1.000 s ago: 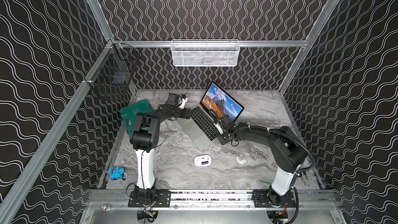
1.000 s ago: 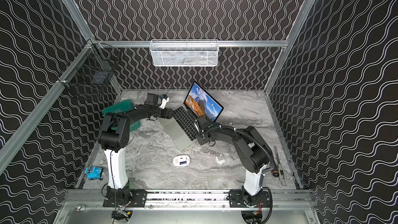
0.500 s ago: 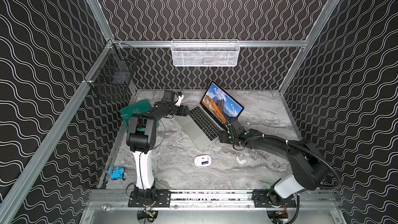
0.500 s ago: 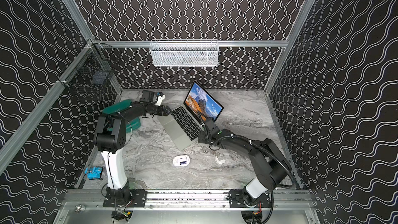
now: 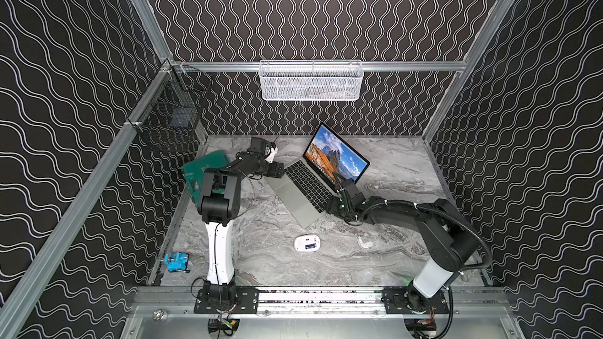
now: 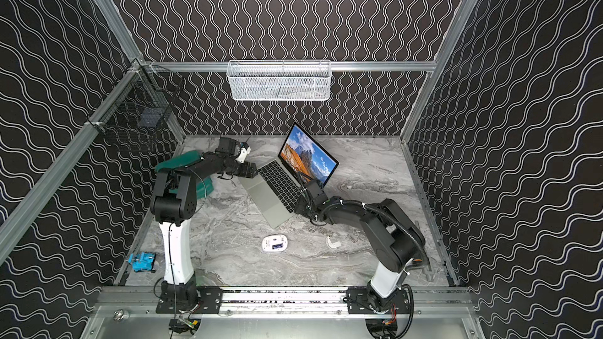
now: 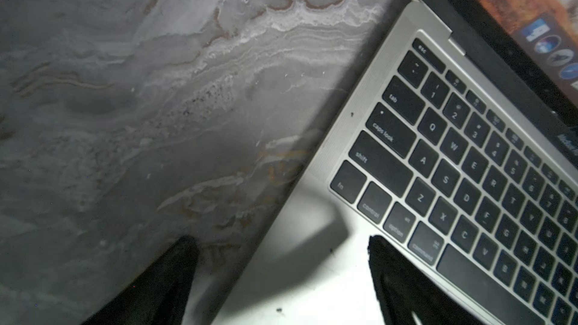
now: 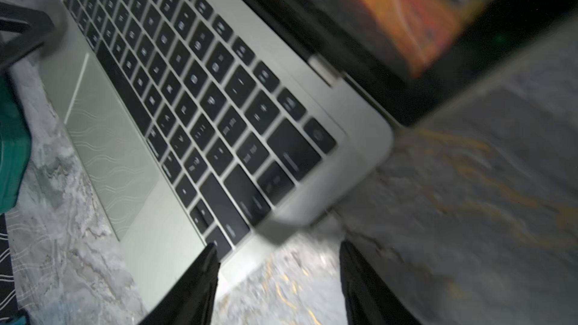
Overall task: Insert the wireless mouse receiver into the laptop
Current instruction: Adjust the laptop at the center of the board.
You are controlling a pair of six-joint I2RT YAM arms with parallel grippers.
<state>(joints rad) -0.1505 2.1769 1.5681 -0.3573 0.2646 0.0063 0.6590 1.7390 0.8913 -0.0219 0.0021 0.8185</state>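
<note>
Laptop (image 5: 303,187) – open, screen lit, set aslant at middle of marble table (image 5: 391,164). Left gripper (image 7: 281,239) was seen spread wide, nothing held. One fingertip (image 7: 384,251) was placed over palm rest by keyboard's corner, other over table just off laptop's edge. Right gripper (image 8: 276,245) was seen parted and empty at laptop's opposite side edge — view blurred. Wireless mouse (image 5: 307,242) was laid underside up on table, near laptop's front, apart from both grippers. Small white piece (image 5: 364,242) was noted near mouse. Green case (image 5: 195,171) was partly hidden by left arm.
</note>
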